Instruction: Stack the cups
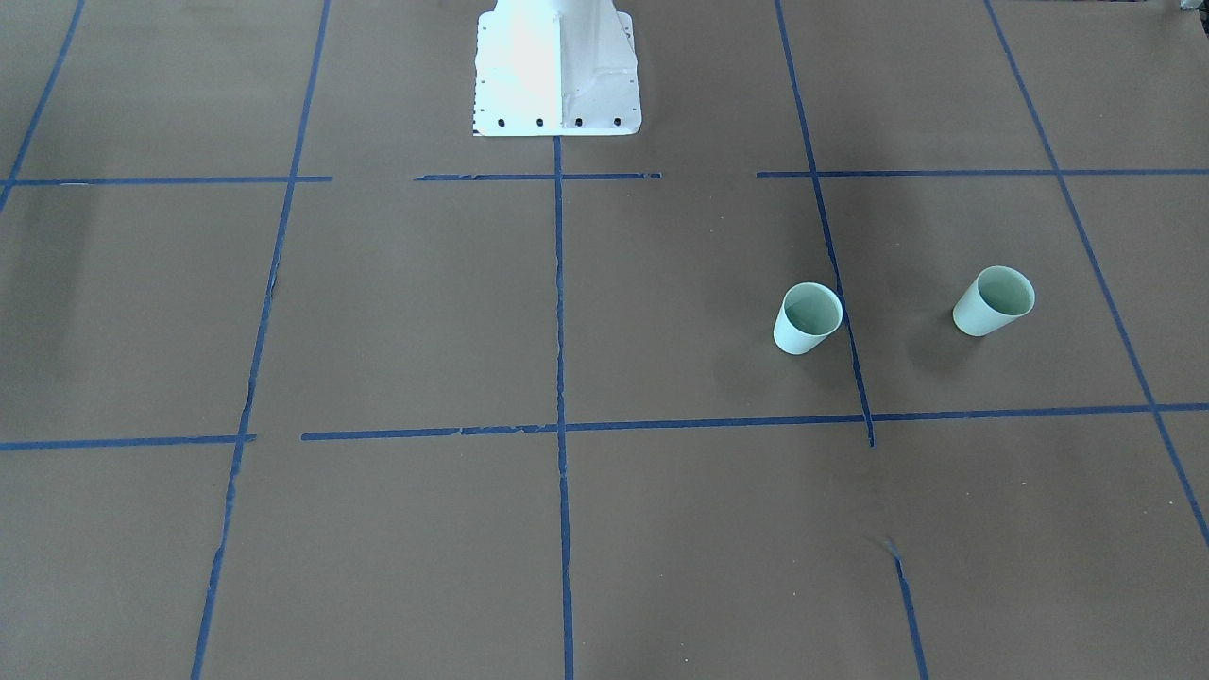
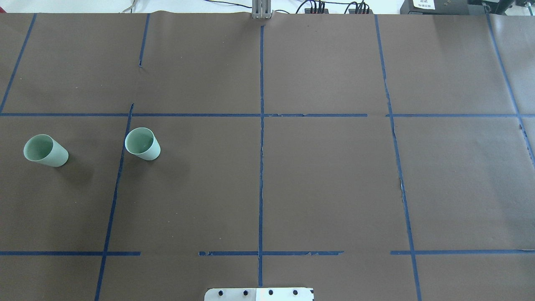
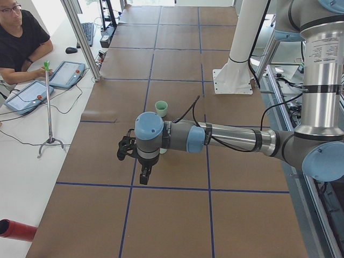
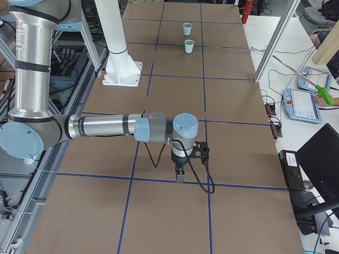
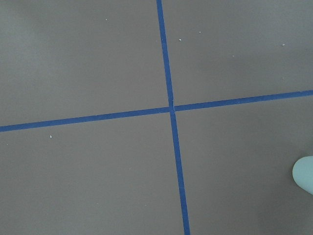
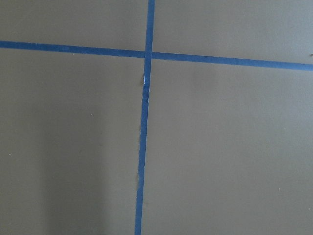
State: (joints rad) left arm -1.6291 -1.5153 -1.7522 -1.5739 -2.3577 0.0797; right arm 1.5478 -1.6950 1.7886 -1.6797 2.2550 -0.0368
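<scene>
Two pale mint-green cups stand upright and apart on the brown table, on the robot's left side. In the overhead view one cup [image 2: 45, 150] is near the left edge and the other cup [image 2: 142, 144] is further in. Both show in the front-facing view [image 1: 994, 300] [image 1: 808, 319] and far off in the exterior right view [image 4: 187, 28] [image 4: 189, 46]. One cup's edge shows in the left wrist view [image 5: 304, 174]. My left gripper [image 3: 145, 176] hangs above the table near a cup [image 3: 161, 108]. My right gripper [image 4: 180, 173] hangs far from the cups. I cannot tell whether either is open or shut.
The table is brown paper with a blue tape grid. The white robot base plate [image 2: 259, 294] sits at the table's near middle edge. An operator [image 3: 19, 40] sits beside tablets [image 3: 67, 72] on a side bench, with a thin stand [image 3: 49, 107] and a red cylinder [image 3: 16, 228].
</scene>
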